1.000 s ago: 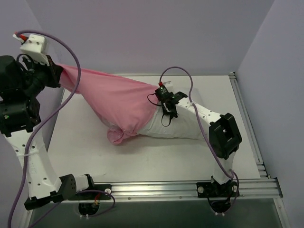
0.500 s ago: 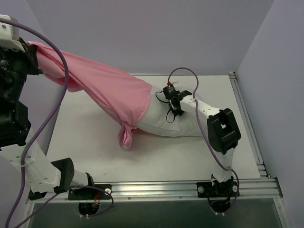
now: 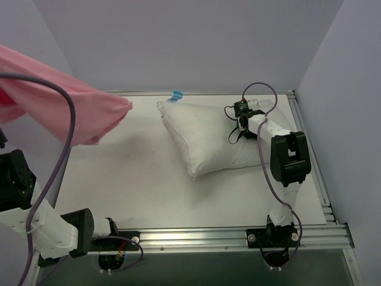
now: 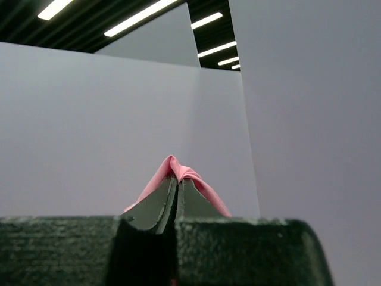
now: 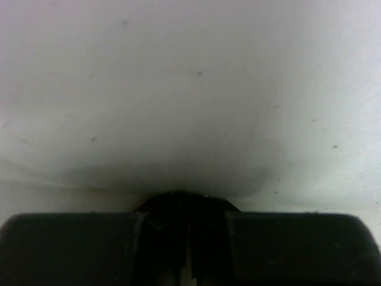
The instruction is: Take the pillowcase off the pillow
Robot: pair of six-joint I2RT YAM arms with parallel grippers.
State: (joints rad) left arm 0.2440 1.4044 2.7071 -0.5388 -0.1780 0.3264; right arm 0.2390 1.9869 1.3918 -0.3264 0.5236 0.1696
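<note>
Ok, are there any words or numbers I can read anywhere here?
No text can be read in any view.
Small blue tag at the far corner of the pillow: too small to tell if it bears words.
Pink pillowcase: no writing shows.
Dark specks on the pillow: marks, not letters.

White table (image 3: 137, 179) boxed in by pale lilac walls (image 3: 196, 42).
Aluminium rail (image 3: 238, 234) along the near edge and right side; strip lights (image 4: 143, 16) on a dark ceiling (image 4: 89, 18).
</note>
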